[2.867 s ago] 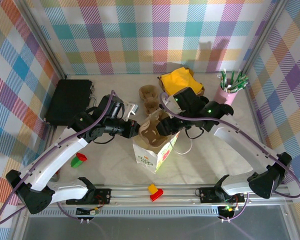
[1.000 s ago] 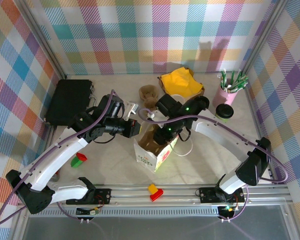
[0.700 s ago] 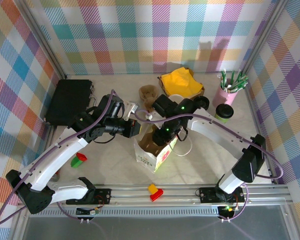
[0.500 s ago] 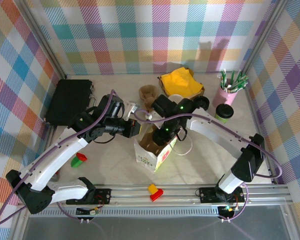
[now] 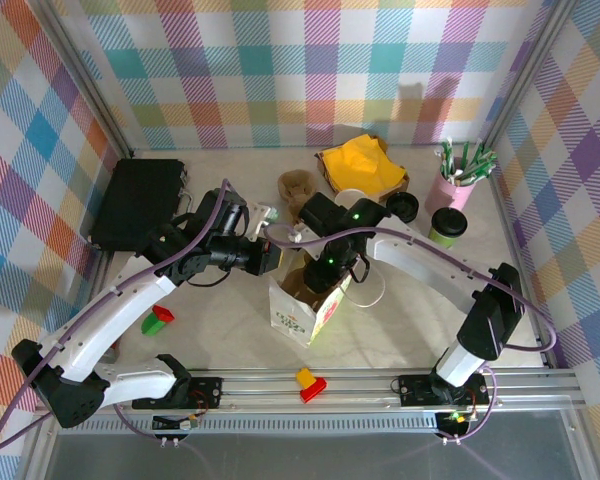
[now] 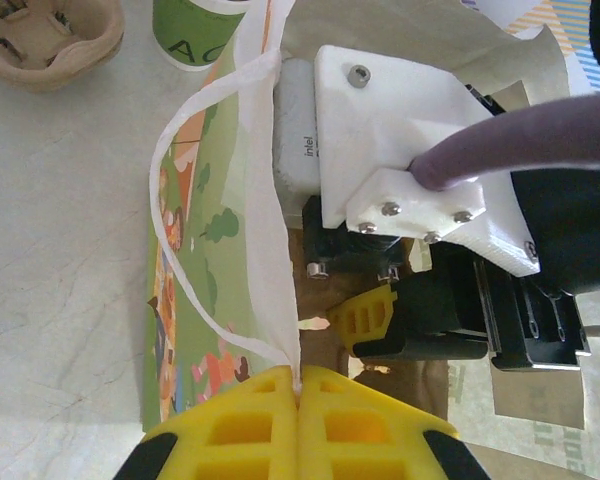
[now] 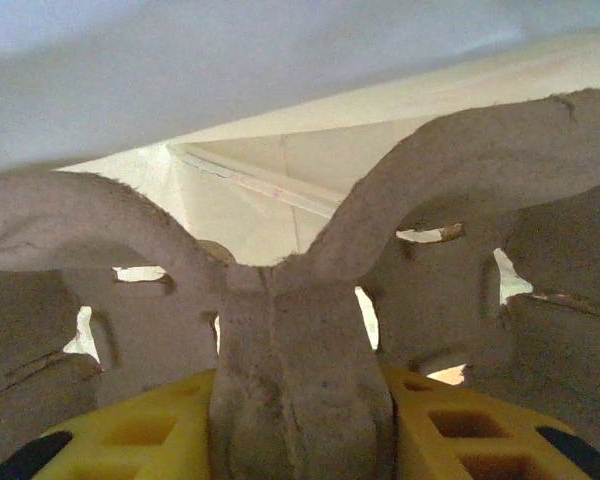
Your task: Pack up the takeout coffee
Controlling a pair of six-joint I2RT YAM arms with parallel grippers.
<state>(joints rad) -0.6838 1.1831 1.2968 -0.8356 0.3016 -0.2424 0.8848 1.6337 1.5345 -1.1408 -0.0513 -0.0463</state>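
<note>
The takeout coffee (image 5: 447, 225), a green cup with a black lid, stands on the table right of the bag, apart from both grippers. Another cup's green wall (image 6: 194, 32) shows at the top edge of the left wrist view. The printed paper bag (image 5: 302, 310) stands open at the centre. My left gripper (image 5: 271, 259) (image 6: 298, 378) is shut on the bag's white handle (image 6: 265, 250). My right gripper (image 5: 321, 274) (image 7: 300, 405) reaches down inside the bag, shut on the middle ridge of a brown pulp cup carrier (image 7: 310, 330).
A second pulp carrier (image 5: 298, 187) lies behind the bag. A box of yellow napkins (image 5: 360, 163) and a pink cup of straws (image 5: 458, 180) stand at the back right. A black case (image 5: 140, 200) lies at the left. Small coloured blocks (image 5: 160, 318) (image 5: 310, 382) sit near the front.
My right arm has pushed the carrier deeper into the bag and swung slightly left. The left gripper has kept still on the handle.
</note>
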